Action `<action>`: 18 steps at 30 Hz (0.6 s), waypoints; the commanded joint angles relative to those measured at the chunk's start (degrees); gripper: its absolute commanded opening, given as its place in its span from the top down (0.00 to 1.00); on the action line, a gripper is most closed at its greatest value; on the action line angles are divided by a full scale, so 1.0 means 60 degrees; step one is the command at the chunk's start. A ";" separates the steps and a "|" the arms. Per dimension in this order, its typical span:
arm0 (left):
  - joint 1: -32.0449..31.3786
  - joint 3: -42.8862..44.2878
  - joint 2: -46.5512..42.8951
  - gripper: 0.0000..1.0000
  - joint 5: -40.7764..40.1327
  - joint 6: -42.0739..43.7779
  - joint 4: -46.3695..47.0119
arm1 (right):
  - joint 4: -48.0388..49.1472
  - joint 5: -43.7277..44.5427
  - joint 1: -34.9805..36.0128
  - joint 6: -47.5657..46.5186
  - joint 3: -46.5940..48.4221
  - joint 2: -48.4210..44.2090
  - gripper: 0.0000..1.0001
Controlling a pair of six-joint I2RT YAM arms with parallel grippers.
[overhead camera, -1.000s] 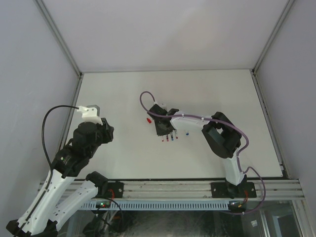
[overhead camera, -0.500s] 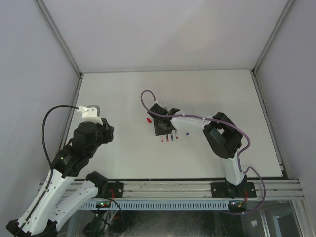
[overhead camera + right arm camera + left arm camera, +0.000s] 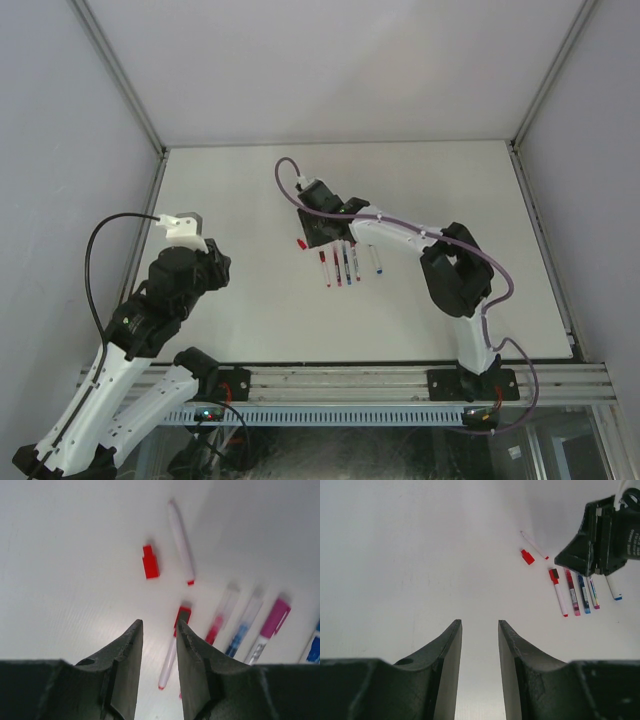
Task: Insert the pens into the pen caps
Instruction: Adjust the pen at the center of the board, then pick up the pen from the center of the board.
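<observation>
Right gripper (image 3: 159,626), lower centre, jaws slightly spread and empty, hovers over the pens (image 3: 180,542) and a red cap (image 3: 150,566). The pen labels are too blurred to read. Left gripper (image 3: 480,626) is likewise spread and empty.

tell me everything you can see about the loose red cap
The red cap is a small, blocky piece of red plastic by its look, with a narrower stub at one end. It lies on its side on the white table, with no pen in it. A clear gap separates it from the thin white pen beside it. Nothing grips it; only the table touches it.
</observation>
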 commanded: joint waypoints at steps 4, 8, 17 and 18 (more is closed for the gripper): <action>0.0038 -0.0226 -0.0144 0.60 -0.0186 0.0125 0.0440 | 0.0296 -0.0187 -0.0475 -0.1316 0.1447 0.0964 0.68; 0.0039 -0.0226 -0.0105 0.60 -0.0153 0.0135 0.0458 | 0.0111 -0.0285 -0.0608 -0.1585 0.2018 0.1458 0.68; 0.0038 -0.0241 -0.0078 0.59 -0.0141 0.0154 0.0487 | -0.0196 -0.0393 -0.0659 -0.1784 0.2849 0.2440 0.69; 0.0038 -0.0248 -0.0093 0.59 -0.0144 0.0154 0.0490 | -0.0204 -0.0359 -0.0657 -0.1777 0.2868 0.2495 0.69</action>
